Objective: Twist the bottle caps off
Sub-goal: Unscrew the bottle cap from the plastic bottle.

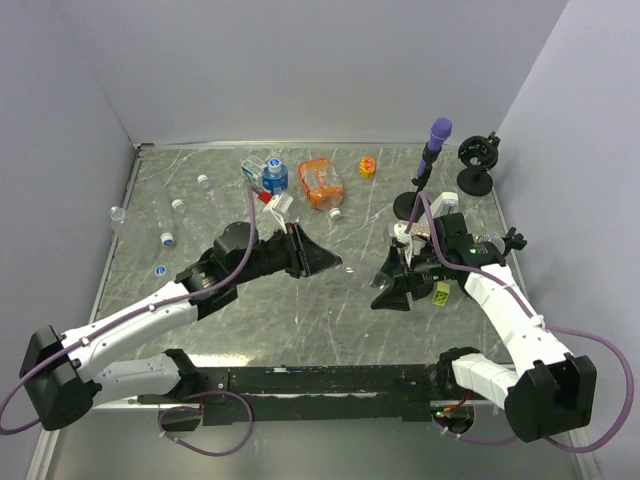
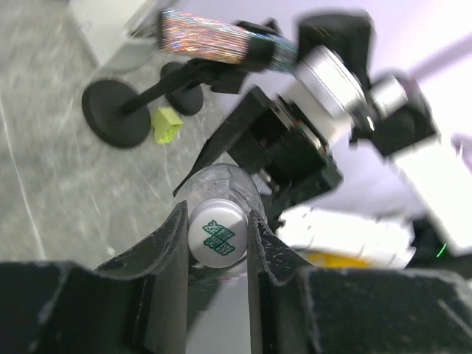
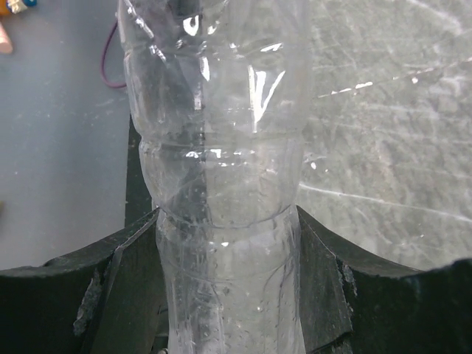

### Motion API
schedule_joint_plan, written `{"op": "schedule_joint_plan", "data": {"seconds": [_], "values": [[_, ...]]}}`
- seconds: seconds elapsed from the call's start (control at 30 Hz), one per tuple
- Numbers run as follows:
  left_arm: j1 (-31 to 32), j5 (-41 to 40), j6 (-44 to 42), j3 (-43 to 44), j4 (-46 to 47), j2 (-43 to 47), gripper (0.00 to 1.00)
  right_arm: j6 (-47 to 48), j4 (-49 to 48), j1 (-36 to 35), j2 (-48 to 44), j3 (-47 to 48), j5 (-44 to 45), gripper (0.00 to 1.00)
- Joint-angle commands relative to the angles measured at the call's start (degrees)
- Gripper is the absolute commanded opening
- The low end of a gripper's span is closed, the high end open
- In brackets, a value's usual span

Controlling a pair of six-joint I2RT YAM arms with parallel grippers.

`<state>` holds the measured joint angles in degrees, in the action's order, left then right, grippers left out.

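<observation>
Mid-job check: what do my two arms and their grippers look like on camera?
The left arm and right arm have white shells with black joints. The left gripper and right gripper each carry two black, wedge-shaped fingers, scuffed at the edges. A purple cable loops along each arm.

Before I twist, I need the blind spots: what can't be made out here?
- Top view: the clear plastic bottle and its white screw cap are lost between the left gripper and right gripper.
- Left wrist view: whether the left gripper truly pinches the cap; contact edges are in shadow.
- Right wrist view: the bottle's far end is cut off by the top edge.
</observation>
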<state>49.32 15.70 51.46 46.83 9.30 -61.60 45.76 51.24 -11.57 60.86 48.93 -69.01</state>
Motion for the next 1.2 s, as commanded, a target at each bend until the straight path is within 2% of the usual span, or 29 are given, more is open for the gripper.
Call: {"op": "schedule_joint_plan", "data": {"seconds": [0.0,0.07,0.17,0.23,0.33,0.37,0.43,0.5,0.57,0.67,0.73,0.77,0.8,0.9,1.03,1.17], "values": [[0.1,-8.3,25.9,7.1,-14.3,-2.8,0.01,-2.4,-7.6,0.3,-2.0,-1.5,3.7,0.2],[0.8,-11.1,30.2,11.7,-22.5,-4.7,0.01,-3.0,-8.1,0.4,-2.1,-1.7,4.1,0.2],[2.2,-15.5,31.0,16.0,-28.1,-5.5,0.01,-3.2,-8.3,0.3,-2.0,-1.8,4.7,0.2],[2.5,-18.0,29.7,16.9,-28.5,-5.8,0.01,-3.1,-8.4,0.3,-1.7,-1.8,4.8,0.2],[2.5,-17.3,28.1,16.9,-28.2,-6.4,0.01,-2.8,-8.1,0.3,-1.6,-1.9,4.7,0.2],[2.5,-16.9,27.1,16.5,-27.7,-6.4,0.04,-2.8,-8.1,0.4,-1.6,-1.9,4.7,0.2],[2.6,-16.2,24.9,15.3,-25.7,-5.5,0.29,-2.5,-8.0,0.4,-1.6,-1.9,4.6,0.2],[2.5,-15.1,22.0,14.3,-24.2,-4.1,0.71,-1.8,-7.4,0.4,-1.3,-1.7,4.2,0.2],[2.6,-15.2,17.4,14.3,-24.5,-2.5,0.87,-0.9,-6.4,0.4,-0.8,-1.4,3.8,0.2],[2.4,-15.5,10.4,13.6,-24.7,1.1,0.98,0.8,-4.9,0.4,-0.7,-0.9,3.2,0.2],[2.4,-15.2,3.4,12.7,-23.7,3.8,0.99,2.7,-3.6,0.6,-0.7,-0.7,2.8,0.2],[2.4,-14.0,-0.2,11.8,-22.8,4.9,0.97,3.7,-2.3,0.8,-0.7,-0.4,2.6,0.21],[2.1,-12.4,-6.3,10.6,-21.4,6.3,0.96,4.9,-1.2,0.8,-0.8,-0.2,2.0,0.21],[1.0,1.7,-23.3,6.4,-17.5,8.5,0.97,9.6,2.3,1.4,-1.2,0.3,0.2,0.21],[0.8,12.4,-41.4,2.8,-16.4,8.3,0.97,16.2,6.8,1.6,-1.7,0.4,-2.1,0.22],[0.9,15.7,-54.3,0.5,-10.1,6.8,0.97,19.1,8.7,1.6,-1.3,0.1,-2.0,0.22]]}}
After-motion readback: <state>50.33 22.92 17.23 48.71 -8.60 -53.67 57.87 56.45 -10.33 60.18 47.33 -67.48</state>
